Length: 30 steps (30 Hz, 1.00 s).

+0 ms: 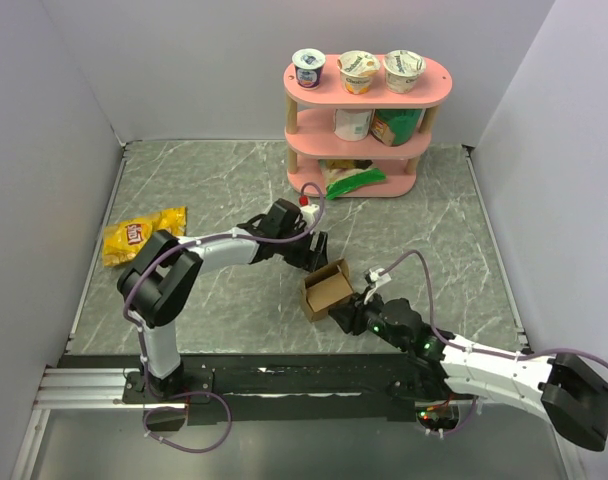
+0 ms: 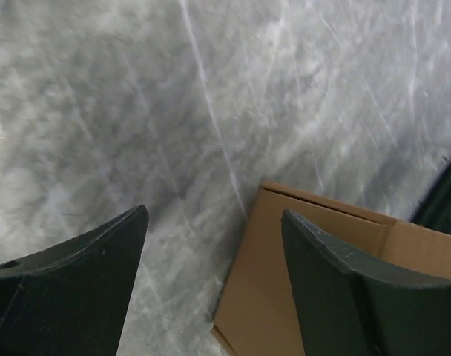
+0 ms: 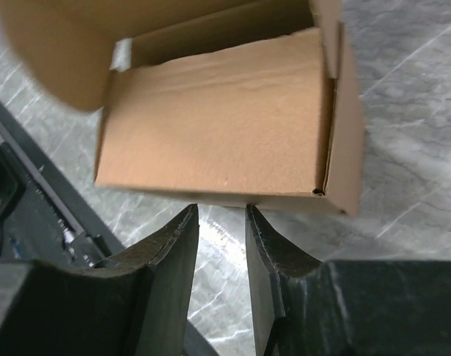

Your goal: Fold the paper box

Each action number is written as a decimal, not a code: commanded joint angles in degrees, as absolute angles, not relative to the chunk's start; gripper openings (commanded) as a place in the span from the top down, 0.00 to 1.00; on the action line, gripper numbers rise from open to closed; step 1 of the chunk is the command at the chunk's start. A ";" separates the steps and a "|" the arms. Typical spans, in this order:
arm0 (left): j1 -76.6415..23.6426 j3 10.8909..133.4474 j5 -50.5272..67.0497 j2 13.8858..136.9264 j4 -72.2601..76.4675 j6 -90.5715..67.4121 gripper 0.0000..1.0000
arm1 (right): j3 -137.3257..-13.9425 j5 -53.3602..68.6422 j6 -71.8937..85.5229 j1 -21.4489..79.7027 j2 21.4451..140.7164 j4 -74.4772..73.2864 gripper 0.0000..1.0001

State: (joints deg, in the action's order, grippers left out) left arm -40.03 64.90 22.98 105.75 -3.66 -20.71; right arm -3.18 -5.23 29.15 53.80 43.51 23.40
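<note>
**Item 1, position.** The paper box is found on the marbled table, near the middle and toward the near edge. It is only partly erected. Its walls are raised and its inside is open to view, and more than 1 flap stands loose and unclosed.

**Item 2, left arm.** The left gripper is held just beyond the far side of the box. Its jaws are spread wide and bare table and an edge of the box are seen between them. A corner of the box is seen beside 1 finger.

**Item 3, right arm.** The right gripper is set at the near right side of the box. Its jaws are drawn narrow, a slim gap of table shows between them, and nothing is held. Whether the tips touch the box's lower edge cannot be settled (that edge is blurred in the wrist view).

**Item 4, hazards.**
- The box is judged light and unrestrained, so a push from the narrow right jaws is likely to slide it rather than fold it.
- If it is driven nearward, it could be carried onto the black rail.
- If the left jaws are closed over a raised wall, that wall may be creased or crushed.
- Unless a loose flap is pinned while it is tucked, it may spring back.
</note>
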 commanded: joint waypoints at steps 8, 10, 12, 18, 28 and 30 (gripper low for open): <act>-40.78 63.28 29.45 105.20 -1.05 -22.15 0.19 | -5.18 -11.34 28.92 54.84 50.53 31.46 0.61; -41.22 63.98 27.70 106.25 -3.32 -21.62 0.19 | -5.71 -11.60 28.74 54.84 51.41 32.08 0.61; -41.83 64.33 24.80 106.87 -4.39 -20.92 0.19 | -6.32 -11.52 28.74 54.84 52.12 32.87 0.61; -44.56 64.34 11.43 106.61 -7.29 -17.67 0.17 | -7.29 -12.30 28.65 54.84 53.17 32.96 0.61; -42.28 67.93 11.69 108.46 -8.35 -18.11 0.09 | -7.29 -6.78 24.02 55.28 43.09 25.15 0.27; -40.96 68.81 10.38 107.93 -9.05 -17.32 0.04 | -9.04 -5.98 21.90 55.28 36.08 16.04 0.18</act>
